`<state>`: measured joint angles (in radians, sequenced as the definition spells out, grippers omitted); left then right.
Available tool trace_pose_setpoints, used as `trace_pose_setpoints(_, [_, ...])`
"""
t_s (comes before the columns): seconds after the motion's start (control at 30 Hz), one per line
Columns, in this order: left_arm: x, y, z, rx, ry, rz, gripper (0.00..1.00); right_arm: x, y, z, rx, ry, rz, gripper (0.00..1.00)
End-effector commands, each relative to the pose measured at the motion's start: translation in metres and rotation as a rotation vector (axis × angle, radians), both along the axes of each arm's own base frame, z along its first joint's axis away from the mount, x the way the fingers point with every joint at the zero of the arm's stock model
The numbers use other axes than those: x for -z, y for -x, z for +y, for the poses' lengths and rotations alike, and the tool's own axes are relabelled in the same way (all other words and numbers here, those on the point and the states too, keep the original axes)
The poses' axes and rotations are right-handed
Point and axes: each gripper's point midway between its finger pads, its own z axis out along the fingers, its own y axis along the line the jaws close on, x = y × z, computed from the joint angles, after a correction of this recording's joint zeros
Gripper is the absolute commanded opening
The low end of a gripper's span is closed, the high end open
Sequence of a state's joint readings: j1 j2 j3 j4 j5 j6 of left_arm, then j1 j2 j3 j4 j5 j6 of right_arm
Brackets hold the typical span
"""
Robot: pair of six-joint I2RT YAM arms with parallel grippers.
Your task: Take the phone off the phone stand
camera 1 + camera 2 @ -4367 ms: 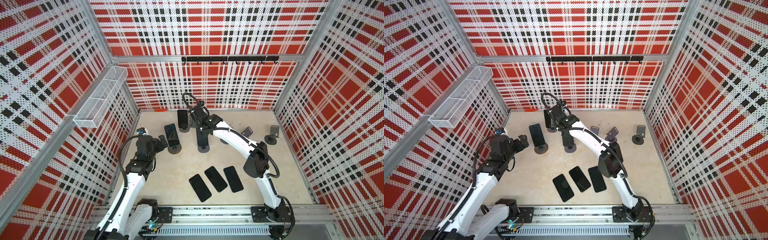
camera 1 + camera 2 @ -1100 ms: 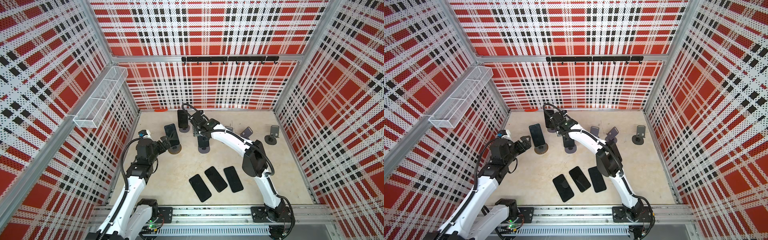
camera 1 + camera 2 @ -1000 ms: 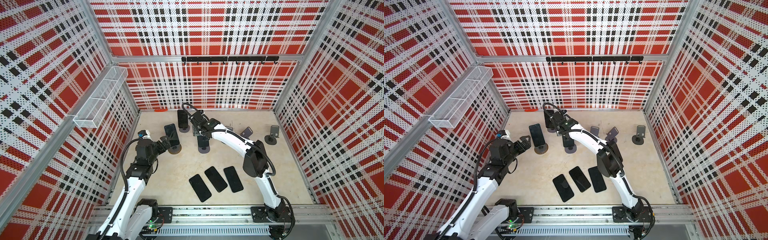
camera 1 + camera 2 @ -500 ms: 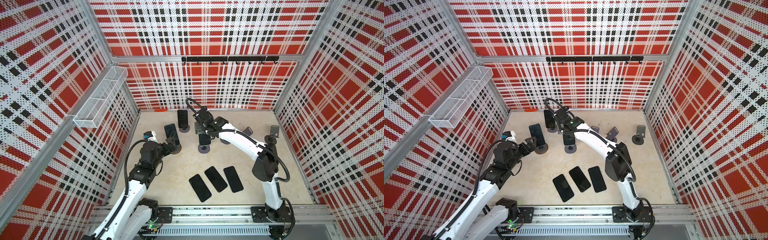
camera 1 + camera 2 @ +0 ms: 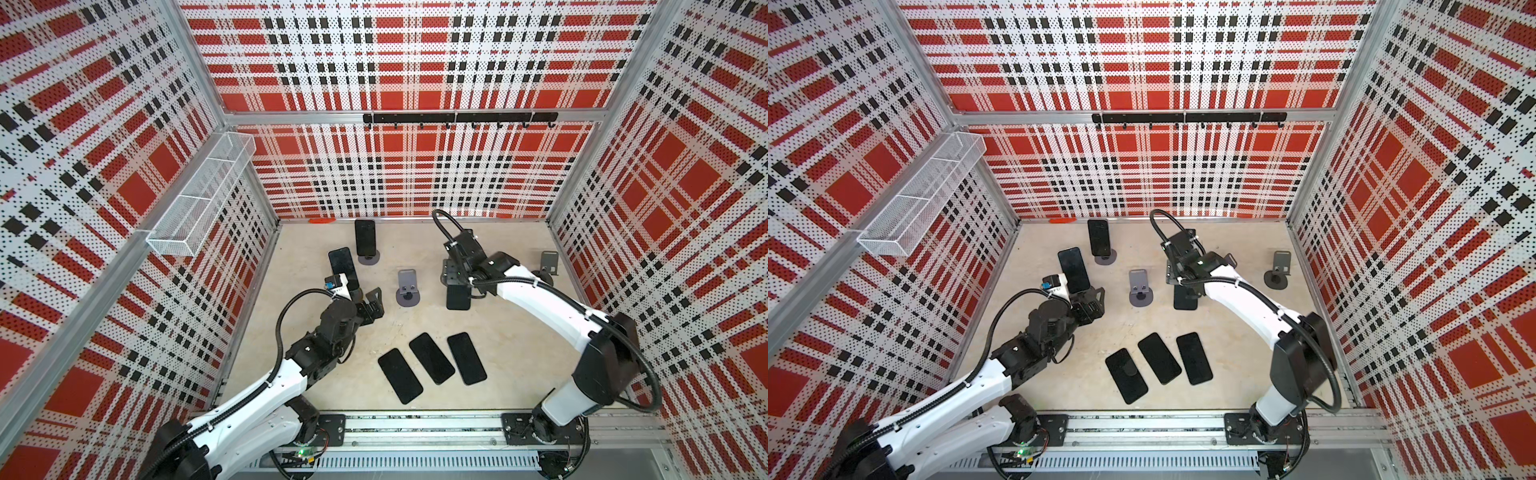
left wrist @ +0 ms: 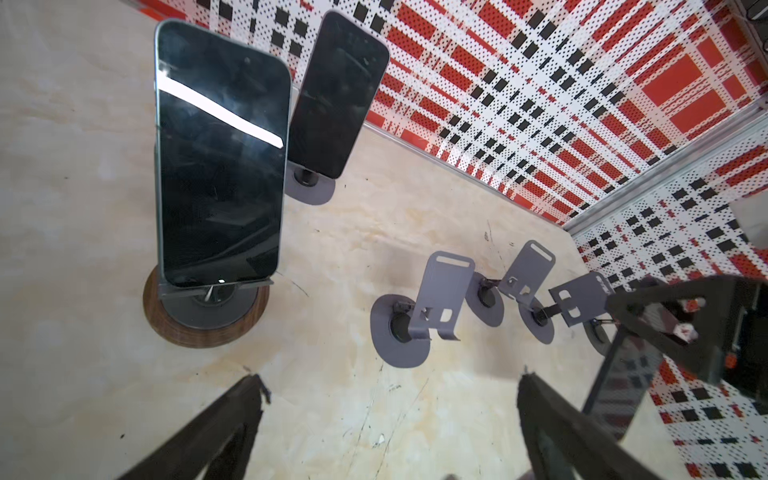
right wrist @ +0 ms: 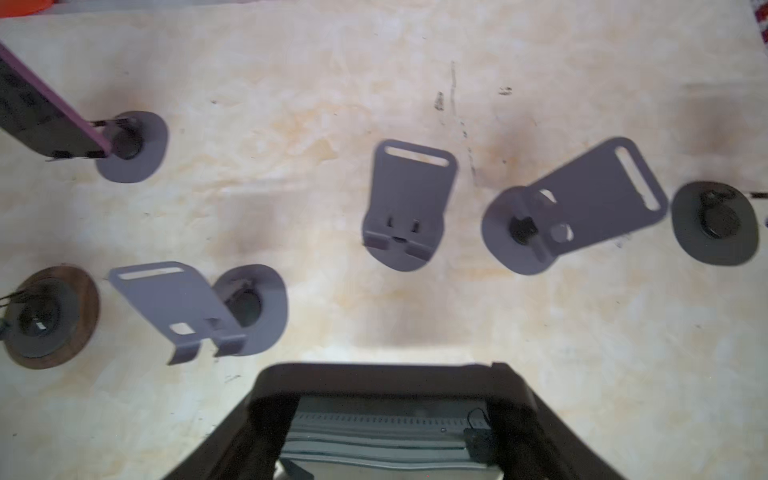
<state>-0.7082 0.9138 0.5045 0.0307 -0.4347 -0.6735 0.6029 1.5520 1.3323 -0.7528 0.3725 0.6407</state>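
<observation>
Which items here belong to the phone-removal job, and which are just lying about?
Job: phone held by right gripper; open left gripper; phone on wooden-based stand; rear standing phone; empty middle stand; three flat phones.
Lying about: wire basket; hook rail; orange object at back wall.

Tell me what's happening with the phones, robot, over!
Left hand open, beside standing phone. Right hand shut on lifted phone, clear of empty stand. Nothing blocking.
</observation>
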Motion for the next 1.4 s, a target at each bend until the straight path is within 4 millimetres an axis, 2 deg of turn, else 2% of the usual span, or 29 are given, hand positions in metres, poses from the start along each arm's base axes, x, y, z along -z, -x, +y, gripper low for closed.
trace_pose_setpoints(0.0, [-0.007,-0.003,0.004,-0.097,-0.082,-0.084,0.98,-0.011,0.017,-0.022,0.048,-0.056,-0.022,0.6])
trace_pose_setpoints(0.1, [-0.005,-0.004,-0.008,-0.081,-0.094,-0.112,0.98,0.001,0.036,-0.053,0.085,-0.033,0.011,0.6])
trace_pose_setpoints(0.23, [0.01,-0.005,-0.012,-0.077,-0.095,-0.1,0.98,0.032,0.056,-0.091,0.147,-0.015,0.081,0.6])
trace_pose_setpoints(0.37, [0.021,-0.005,-0.015,-0.062,-0.094,-0.094,0.98,0.058,0.072,-0.108,0.182,-0.011,0.142,0.61])
trace_pose_setpoints(0.63, [0.027,-0.009,-0.018,-0.054,-0.133,-0.096,0.98,0.1,0.099,-0.114,0.183,0.025,0.275,0.6])
trace_pose_setpoints(0.93, [0.029,-0.017,-0.012,-0.102,-0.171,-0.105,0.98,0.139,0.111,-0.118,0.21,0.068,0.374,0.59])
trace_pose_setpoints(1.2, [0.034,-0.016,-0.002,-0.129,-0.164,-0.111,0.98,0.155,0.112,-0.101,0.187,0.045,0.394,0.59])
trace_pose_setpoints(1.37, [0.037,-0.014,0.013,-0.169,-0.189,-0.129,0.98,0.157,0.11,-0.078,0.146,-0.012,0.398,0.59])
